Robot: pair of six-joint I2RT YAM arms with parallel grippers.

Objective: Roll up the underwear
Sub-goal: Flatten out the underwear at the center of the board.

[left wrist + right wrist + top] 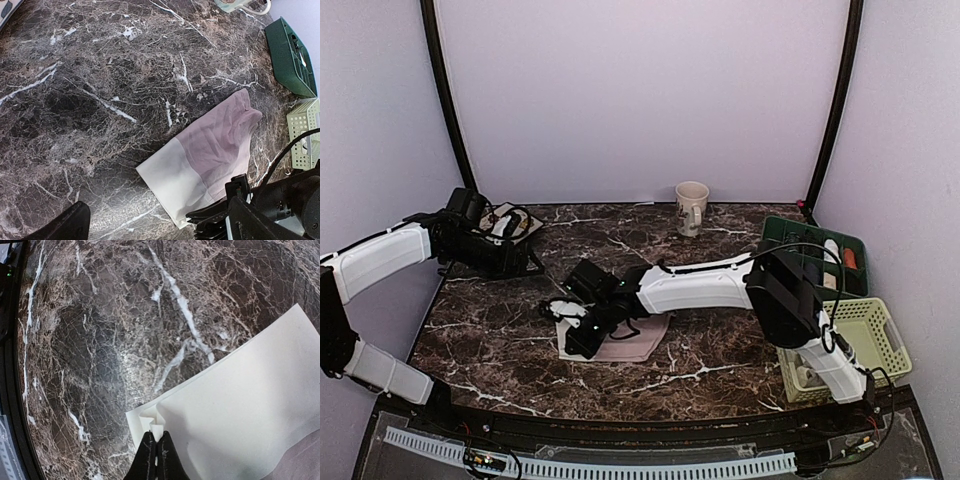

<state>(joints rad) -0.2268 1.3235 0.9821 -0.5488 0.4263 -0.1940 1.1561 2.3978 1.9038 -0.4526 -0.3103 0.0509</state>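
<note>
One pink underwear (215,145) | right end effector (156,439) pinching cream edge

Dusty-pink soft cloth underwear (220,140) with a cream panel; dark brown stone tabletop (100,75) veined white; beige ceramic mug (692,205), upper centre.

Right wrist view crops the underwear (250,405) — right and bottom.

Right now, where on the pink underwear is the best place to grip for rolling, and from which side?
The free corner of the cream panel, from above at the garment's left end. The pink underwear lies flat, so probably only an edge lifts; the right gripper is shut on that corner, cloth puckered.
</note>
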